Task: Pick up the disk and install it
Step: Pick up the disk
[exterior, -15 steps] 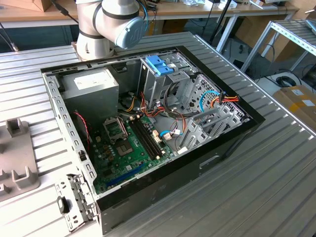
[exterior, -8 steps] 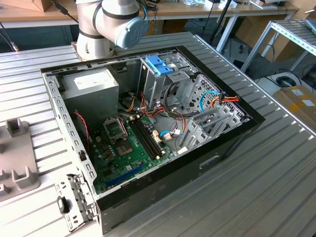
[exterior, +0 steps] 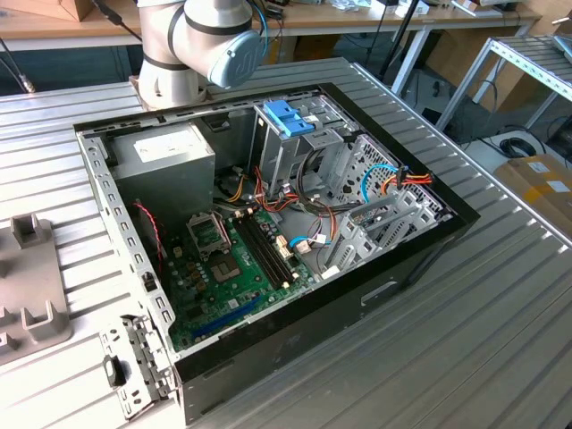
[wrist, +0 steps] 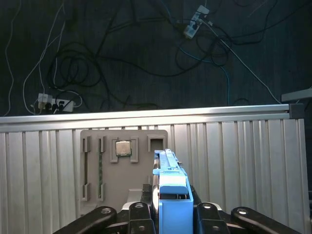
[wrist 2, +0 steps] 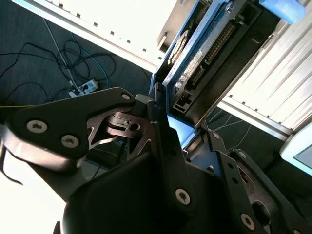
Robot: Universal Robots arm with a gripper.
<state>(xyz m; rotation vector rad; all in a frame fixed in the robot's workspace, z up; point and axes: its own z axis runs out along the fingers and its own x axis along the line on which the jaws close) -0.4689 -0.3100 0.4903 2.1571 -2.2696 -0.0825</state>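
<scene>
Pick-up looks done: the pincer (wrist: 168, 219) is pinching the disk (wrist: 168, 170) on edge between its fingers, with the grey tray (wrist: 122, 185) just beyond. Install isn't done yet, and it'll need the disk squared to the computer case (exterior: 286, 349) bay.

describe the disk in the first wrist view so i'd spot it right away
In the first wrist view, find the ribbed metal table, then the grey plate on it. In front of that plate the disk stands edge-on, clamped in the gripper. Its light-blue plastic frame sets it apart from the grey plate and the small square chip seated in it.
</scene>
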